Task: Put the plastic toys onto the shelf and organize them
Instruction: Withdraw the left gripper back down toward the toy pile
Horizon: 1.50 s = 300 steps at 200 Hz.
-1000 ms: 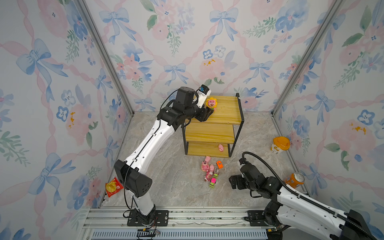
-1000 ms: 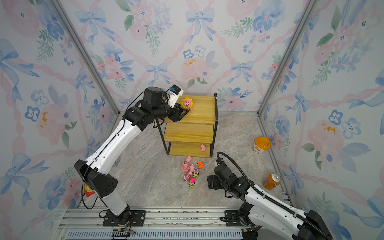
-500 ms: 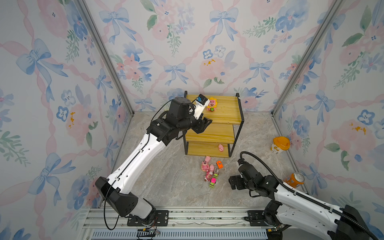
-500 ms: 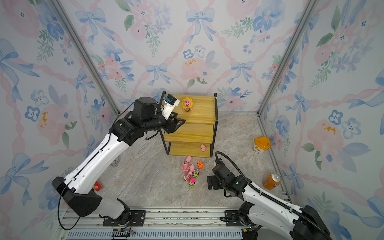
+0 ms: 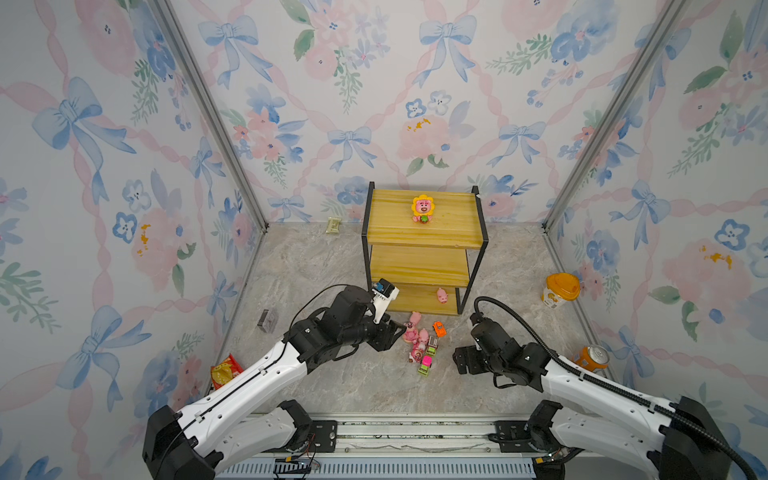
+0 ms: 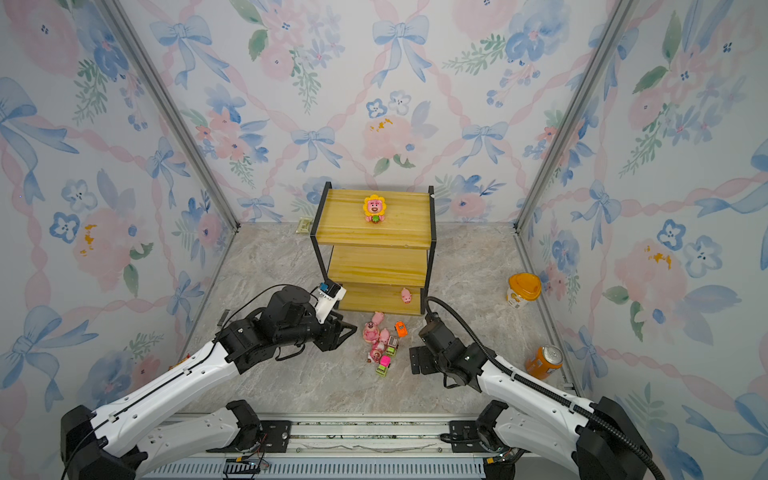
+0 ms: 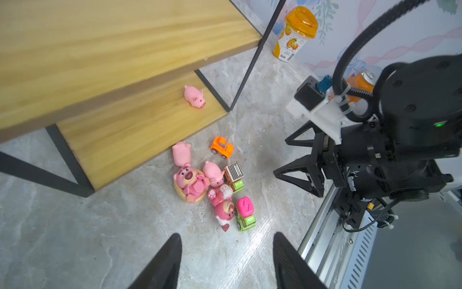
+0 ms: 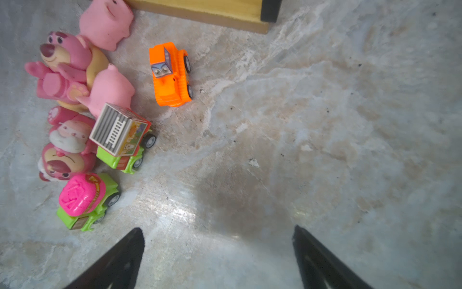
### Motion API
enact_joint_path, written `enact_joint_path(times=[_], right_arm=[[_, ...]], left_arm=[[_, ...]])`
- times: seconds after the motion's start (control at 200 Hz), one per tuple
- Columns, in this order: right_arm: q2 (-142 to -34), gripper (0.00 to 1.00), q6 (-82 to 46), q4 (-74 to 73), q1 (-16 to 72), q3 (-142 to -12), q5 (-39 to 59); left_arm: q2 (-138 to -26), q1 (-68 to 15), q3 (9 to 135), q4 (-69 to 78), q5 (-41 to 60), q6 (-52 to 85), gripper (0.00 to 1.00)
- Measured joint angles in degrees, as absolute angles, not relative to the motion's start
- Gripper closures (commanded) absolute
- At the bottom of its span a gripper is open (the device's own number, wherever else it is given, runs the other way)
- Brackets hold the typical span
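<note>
1. Came down from the shelf top towards the pile on the bench, left fingers apart and empty; left the sunflower bear standing up there; judged two toys shelved, seven to go.
2. Held right fingers wide apart, empty, near the pile.
3. Showed the bear in top views only; told apart in wrist views the pile's two bears, two pigs, three cars; lone pig on the bottom board.

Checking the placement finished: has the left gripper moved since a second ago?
Yes. The left gripper has come down from the shelf's top board, beside the sunflower bear, to well above the bench in front of its bottom board.
</note>
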<state>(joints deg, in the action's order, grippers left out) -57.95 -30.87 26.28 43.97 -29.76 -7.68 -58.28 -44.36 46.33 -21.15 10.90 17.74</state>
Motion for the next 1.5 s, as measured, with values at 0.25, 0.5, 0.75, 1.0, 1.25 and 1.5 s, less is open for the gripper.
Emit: enact_joint_path(times=[0.25,0.5,0.75,1.0,1.25,1.5], right_arm=[[-58.8,0.05,-31.3,26.4,45.2,-30.3,-7.8],[-61.8,0.04,-31.5,26.3,45.9,-30.7,-7.9],[-63.9,0.04,-31.5,25.7,46.4,-31.1,-7.9],[-65.0,0.03,-31.7,24.5,46.6,-31.1,-7.9],[-64.9,0.03,-32.1,24.1,46.6,-31.1,-7.9],[-64.0,0.03,-32.2,24.1,46.6,-31.0,-7.9]], left_arm=[[-58.5,-45.8,31.5,-8.3,11.5,23.7,0.36],[-60.5,-46.6,26.2,1.3,11.3,26.2,0.36],[-69.1,-47.0,26.1,9.9,9.8,26.9,0.33],[-76.1,-46.7,28.4,13.8,6.5,29.3,0.31],[-82.3,-46.5,31.1,17.5,3.2,33.1,0.3],[-88.8,-46.5,35.4,18.9,1.9,36.3,0.31]])
